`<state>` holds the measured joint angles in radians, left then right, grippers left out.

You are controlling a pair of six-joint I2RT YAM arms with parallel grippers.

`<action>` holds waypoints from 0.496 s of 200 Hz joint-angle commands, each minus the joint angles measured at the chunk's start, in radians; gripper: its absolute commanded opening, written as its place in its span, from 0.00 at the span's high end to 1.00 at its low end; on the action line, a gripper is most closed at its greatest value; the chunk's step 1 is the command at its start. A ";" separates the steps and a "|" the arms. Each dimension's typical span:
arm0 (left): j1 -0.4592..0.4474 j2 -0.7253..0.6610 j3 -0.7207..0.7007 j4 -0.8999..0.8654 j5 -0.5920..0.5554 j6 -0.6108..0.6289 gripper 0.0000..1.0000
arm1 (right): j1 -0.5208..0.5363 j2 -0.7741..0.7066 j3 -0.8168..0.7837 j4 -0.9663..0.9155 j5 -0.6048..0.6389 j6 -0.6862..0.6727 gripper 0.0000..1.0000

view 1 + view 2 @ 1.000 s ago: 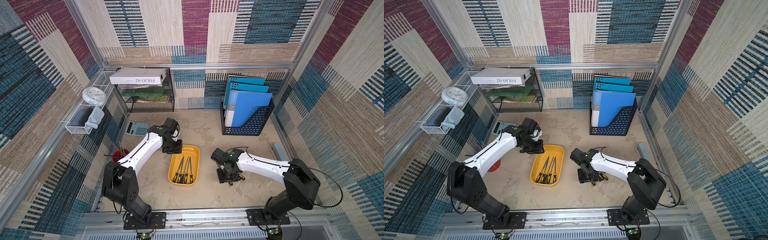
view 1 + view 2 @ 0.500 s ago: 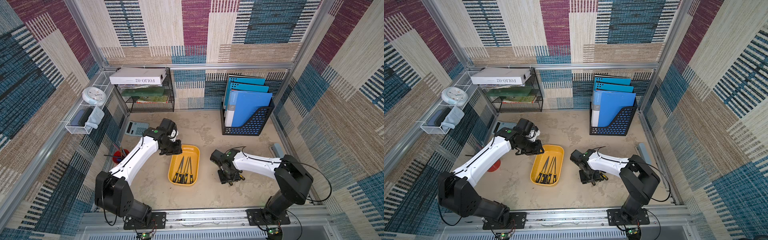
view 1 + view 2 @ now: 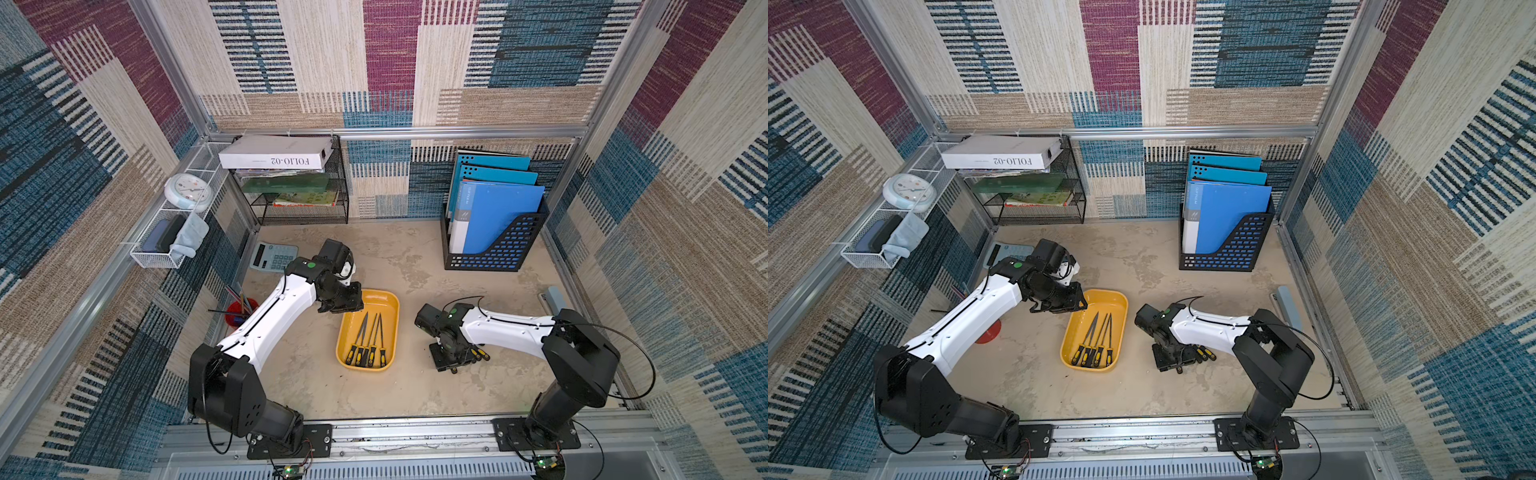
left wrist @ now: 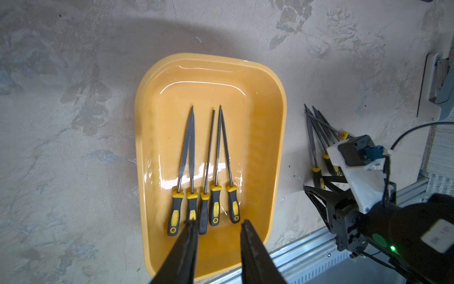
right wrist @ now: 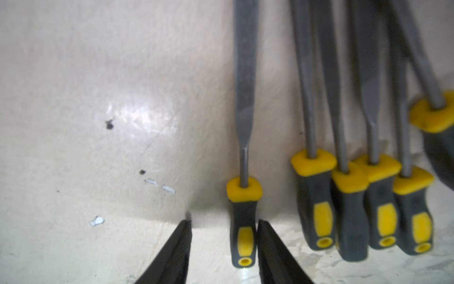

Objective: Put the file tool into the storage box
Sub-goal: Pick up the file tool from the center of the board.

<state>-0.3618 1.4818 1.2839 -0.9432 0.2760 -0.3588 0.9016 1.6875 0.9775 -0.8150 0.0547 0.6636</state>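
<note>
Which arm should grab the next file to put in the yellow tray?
Right. The right hand is open around the handle of a black-and-yellow metal file lying on the table. The left hand is open and empty by the shallow yellow plastic tray, away from the loose files.

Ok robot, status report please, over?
Left end effector open, empty, over storage box. Right end effector open, straddling a file handle. Other files close beside.

The left end effector (image 4: 217, 222) hangs raised, jaws parted; the right end effector (image 5: 223, 221) sits low, jaws likewise parted.
</note>
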 commanded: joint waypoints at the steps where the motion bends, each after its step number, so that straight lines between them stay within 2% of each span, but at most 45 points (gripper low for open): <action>1: 0.002 -0.011 -0.005 -0.008 -0.009 0.001 0.67 | 0.000 0.009 -0.009 0.007 0.000 0.021 0.55; 57: 0.003 -0.020 -0.010 -0.007 -0.012 0.006 0.68 | 0.006 0.028 0.007 0.014 0.003 0.016 0.78; 99: 0.004 -0.039 -0.013 -0.009 0.018 -0.001 0.66 | 0.046 -0.014 0.027 0.000 -0.011 0.004 0.87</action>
<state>-0.3592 1.4590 1.2751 -0.9432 0.2684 -0.3580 0.9272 1.6993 0.9916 -0.8089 0.0429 0.6697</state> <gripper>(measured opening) 0.323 0.187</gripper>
